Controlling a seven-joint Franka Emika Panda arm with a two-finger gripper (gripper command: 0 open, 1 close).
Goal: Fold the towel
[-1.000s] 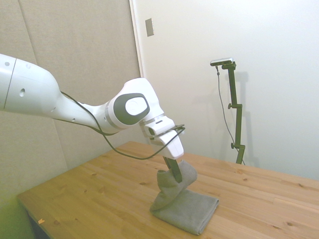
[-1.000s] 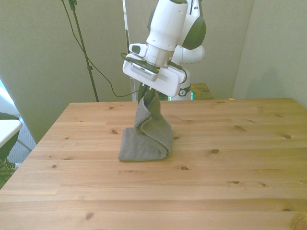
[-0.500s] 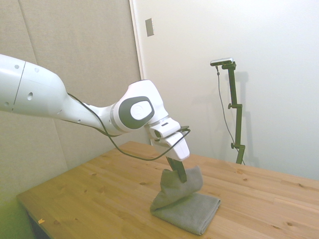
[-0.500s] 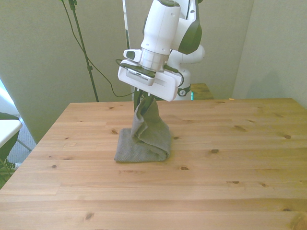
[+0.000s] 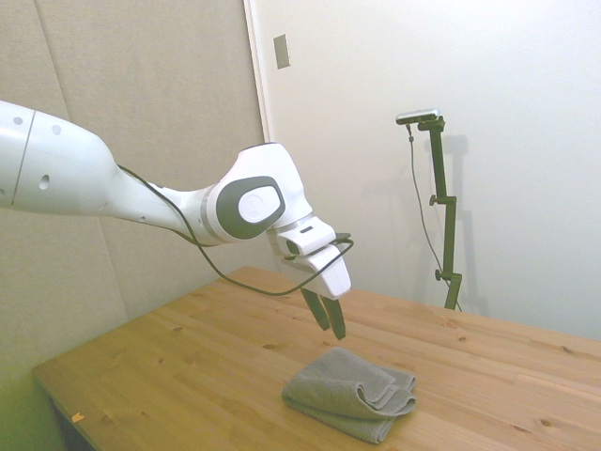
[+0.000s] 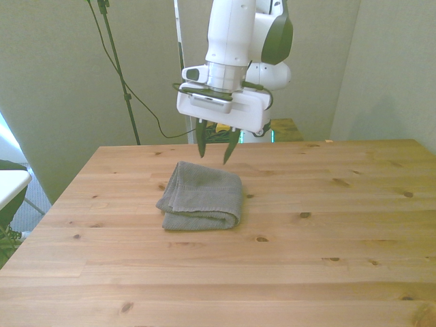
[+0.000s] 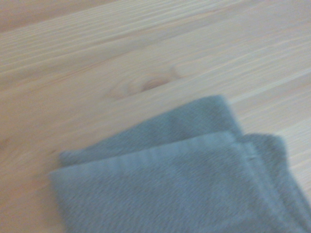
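The grey towel [image 5: 349,392] [image 6: 202,195] lies flat on the wooden table [image 6: 306,259], doubled over into a thick pad with layered edges. In the wrist view the towel [image 7: 184,189] shows a blurred corner with stacked layers against the wood. My gripper [image 5: 326,317] [image 6: 214,149] hangs just above the towel's far edge, open, with nothing between its fingers and a clear gap over the cloth.
The table's near edge [image 5: 56,390] runs at the lower left of the side view. A wall [image 5: 470,141] stands behind the table. Bare wood surrounds the towel on all sides.
The gripper has let go of the towel and risen slightly. The raised part of the towel has dropped and now lies flat on the lower layers.
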